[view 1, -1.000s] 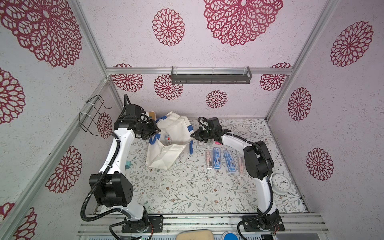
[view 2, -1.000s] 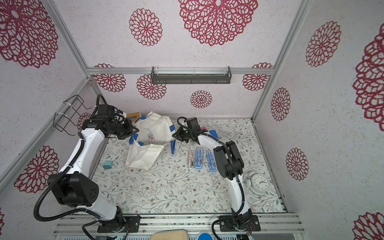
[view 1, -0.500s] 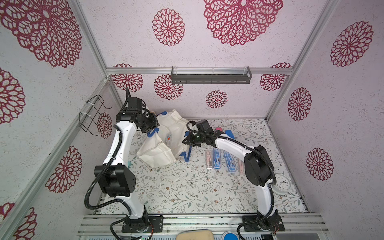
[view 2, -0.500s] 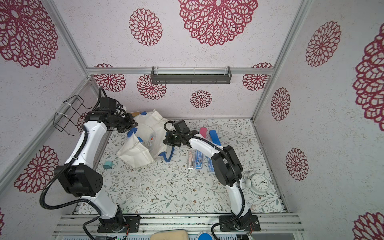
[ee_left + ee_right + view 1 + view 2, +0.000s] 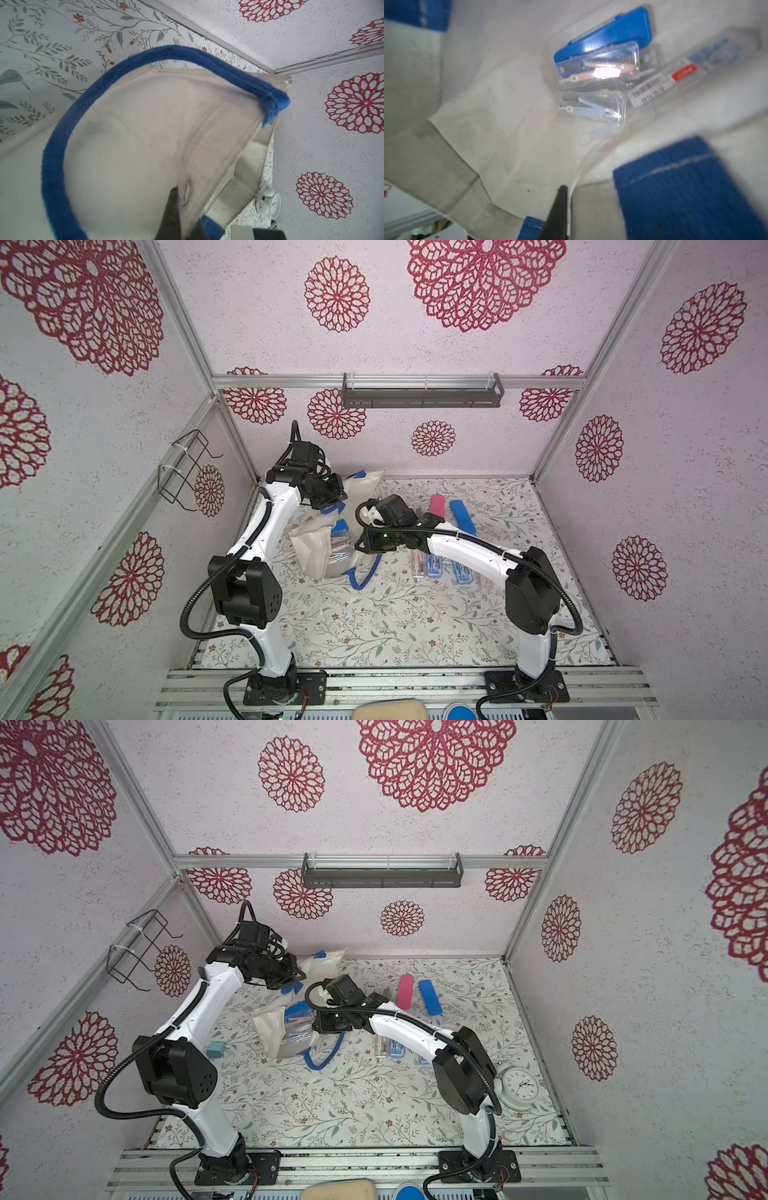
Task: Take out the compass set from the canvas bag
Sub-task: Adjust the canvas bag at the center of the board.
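The cream canvas bag (image 5: 311, 551) (image 5: 270, 1029) lies at the back left with its mouth pulled wide. My left gripper (image 5: 336, 501) (image 5: 186, 218) is shut on the bag's far rim and holds it up above the table. My right gripper (image 5: 362, 545) (image 5: 571, 212) is at the near rim. One dark finger (image 5: 559, 207) lies against the cloth edge, and the cloth hides the other. Inside the bag lie several compass sets: a clear case with a blue lid (image 5: 598, 62), a second clear case (image 5: 591, 107), and a labelled one (image 5: 675, 79).
More compass cases (image 5: 432, 566) lie on the table right of the bag, with a pink case (image 5: 437, 506) and a blue case (image 5: 461, 516) behind them. A blue bag handle (image 5: 365, 577) trails forward. A white clock (image 5: 519, 1085) stands at the right and a teal block (image 5: 216, 1049) at the left.
The left arm has moved the bag's rim to the right. The right arm has swung left and forward with the other rim, so the mouth gapes and the cases inside show.
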Controlling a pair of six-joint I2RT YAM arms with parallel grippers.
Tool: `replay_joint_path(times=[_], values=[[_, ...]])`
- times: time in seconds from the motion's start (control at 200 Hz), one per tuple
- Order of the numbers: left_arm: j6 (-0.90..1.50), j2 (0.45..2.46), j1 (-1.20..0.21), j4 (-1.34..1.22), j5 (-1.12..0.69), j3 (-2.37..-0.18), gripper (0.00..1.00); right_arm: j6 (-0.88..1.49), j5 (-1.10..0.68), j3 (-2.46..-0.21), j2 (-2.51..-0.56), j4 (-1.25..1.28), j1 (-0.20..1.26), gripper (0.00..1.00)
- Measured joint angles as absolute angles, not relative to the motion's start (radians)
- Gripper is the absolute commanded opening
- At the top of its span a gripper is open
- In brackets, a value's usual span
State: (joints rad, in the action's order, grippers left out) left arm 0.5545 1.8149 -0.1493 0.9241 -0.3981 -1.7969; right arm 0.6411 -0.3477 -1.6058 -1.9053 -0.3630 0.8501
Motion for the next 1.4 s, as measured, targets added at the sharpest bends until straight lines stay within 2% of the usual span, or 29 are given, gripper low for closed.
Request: replay_joint_path(times=[0.045,0.12,0.29,0.42,0.565,0.7,0.875,1.066,1.116,1.401], values=[[0.555,1.802,-0.150,0.913,-0.400,-1.778,0.00,0.633,-0.341,-1.562,-1.881,-0.361,0.846,0.44],[0.559,1.775,-0.151,0.903,-0.403,-1.758,0.00,0.638,-0.324,-1.493,-1.833,-0.360,0.830,0.50],[0.566,1.708,-0.156,0.903,-0.401,-1.720,0.00,0.656,-0.247,-1.382,-1.663,-0.366,0.742,0.52],[0.574,1.677,-0.162,0.903,-0.397,-1.701,0.00,0.675,-0.210,-1.436,-1.564,-0.376,0.693,0.34],[0.584,1.654,-0.182,0.900,-0.392,-1.674,0.00,0.709,-0.259,-1.625,-1.618,-0.391,0.731,0.19],[0.605,1.634,-0.194,0.884,-0.385,-1.642,0.00,0.727,-0.330,-1.763,-1.750,-0.424,0.799,0.17],[0.643,1.627,-0.196,0.870,-0.357,-1.633,0.00,0.706,-0.371,-1.729,-1.851,-0.514,0.853,0.17],[0.671,1.624,-0.196,0.865,-0.331,-1.630,0.00,0.701,-0.383,-1.625,-1.869,-0.554,0.861,0.30],[0.675,1.617,-0.197,0.859,-0.331,-1.622,0.00,0.699,-0.388,-1.638,-1.890,-0.562,0.861,0.36],[0.682,1.581,-0.212,0.856,-0.331,-1.590,0.00,0.783,-0.388,-1.785,-2.116,-0.533,0.860,0.49]])
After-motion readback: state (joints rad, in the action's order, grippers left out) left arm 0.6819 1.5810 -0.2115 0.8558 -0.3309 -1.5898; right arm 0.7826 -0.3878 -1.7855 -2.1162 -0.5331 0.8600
